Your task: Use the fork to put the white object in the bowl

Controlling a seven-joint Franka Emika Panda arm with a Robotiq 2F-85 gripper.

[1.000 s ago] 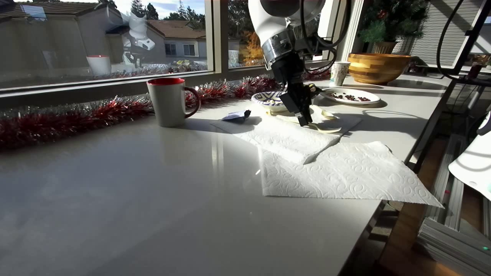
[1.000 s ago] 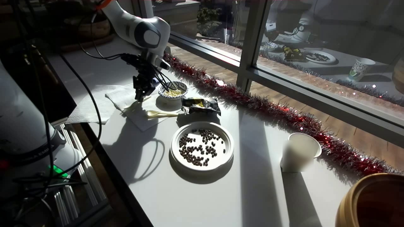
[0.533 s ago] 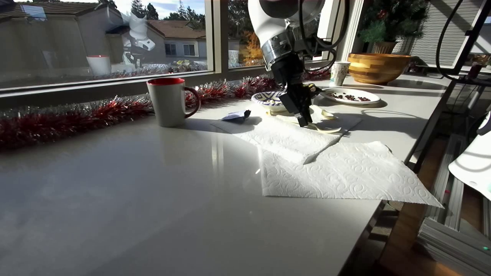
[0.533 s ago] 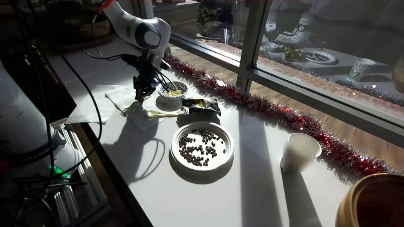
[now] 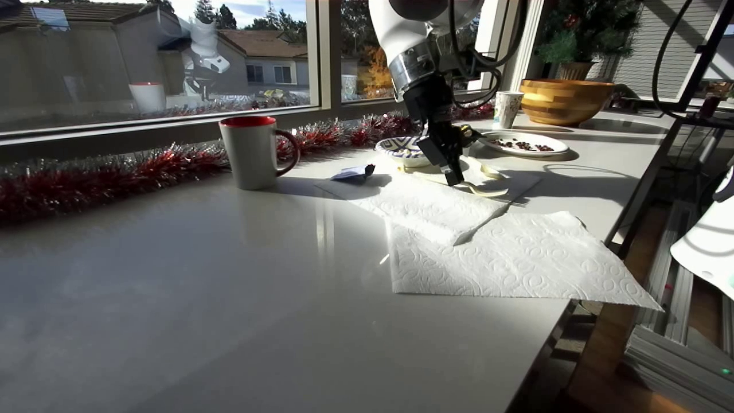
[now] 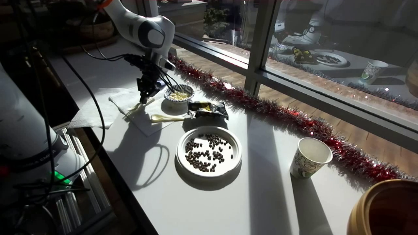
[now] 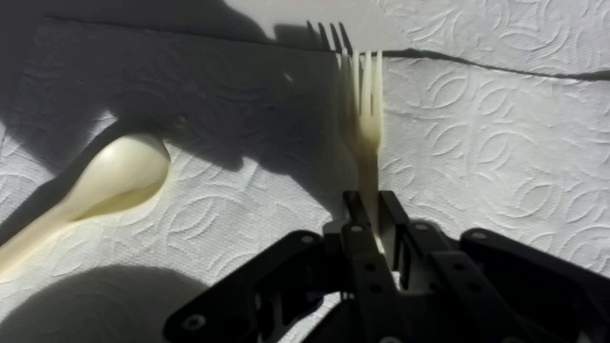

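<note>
My gripper is shut on the handle of a pale yellow fork. The tines point away from the jaws, over the edge of a paper towel, with their shadow beside them. In both exterior views the gripper holds the fork low over the towel. The small bowl, white with a dark blue patterned rim, stands close behind the gripper, toward the window. Pale pieces lie in it. I cannot tell which thing is the white object.
A spoon lies beside the fork. A black packet, a plate of dark beans, a paper cup, a wooden bowl, a mug, a crumpled wrapper, tinsel and paper towels are around.
My gripper and the fork in it have moved slightly in the last half second. Before that they barely moved. The bowl, spoon and plate have stayed in place.
</note>
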